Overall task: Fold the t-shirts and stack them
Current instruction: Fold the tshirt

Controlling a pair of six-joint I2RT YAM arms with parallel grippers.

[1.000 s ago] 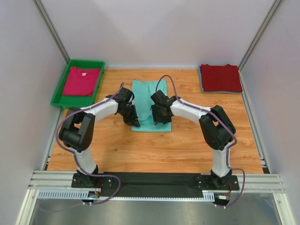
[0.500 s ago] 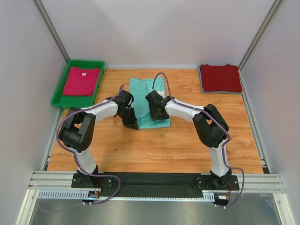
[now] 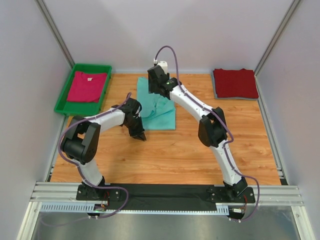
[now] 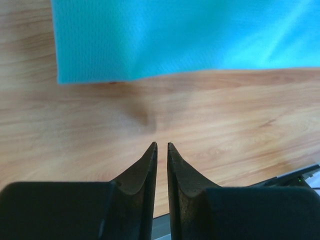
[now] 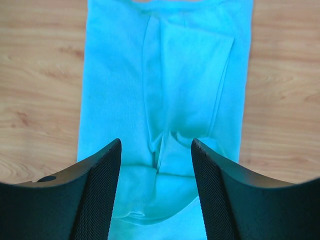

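The mint-teal t-shirt [image 3: 161, 111] lies partly folded as a long strip on the wood table, with loose folds down its middle. My right gripper [image 3: 156, 88] is open and empty, raised over the shirt's far end; in the right wrist view the shirt [image 5: 115, 90] fills the gap between the open fingers [image 5: 100, 170]. My left gripper [image 3: 140, 134] is shut and empty, over bare wood just off the shirt's near-left corner [image 4: 165, 35]. The dark red t-shirt [image 3: 235, 83] lies folded at the back right. The magenta-pink t-shirt [image 3: 87, 86] lies in the green tray [image 3: 64, 97].
The green tray stands at the back left against the left wall. White walls and metal posts close in the table on three sides. A black strip and metal rail [image 3: 165, 196] run along the near edge by the arm bases.
My right gripper has left the shirt's near edge and swung up and away to its far end, now open. The shirt's near edge lies farther back. My left gripper barely moved.
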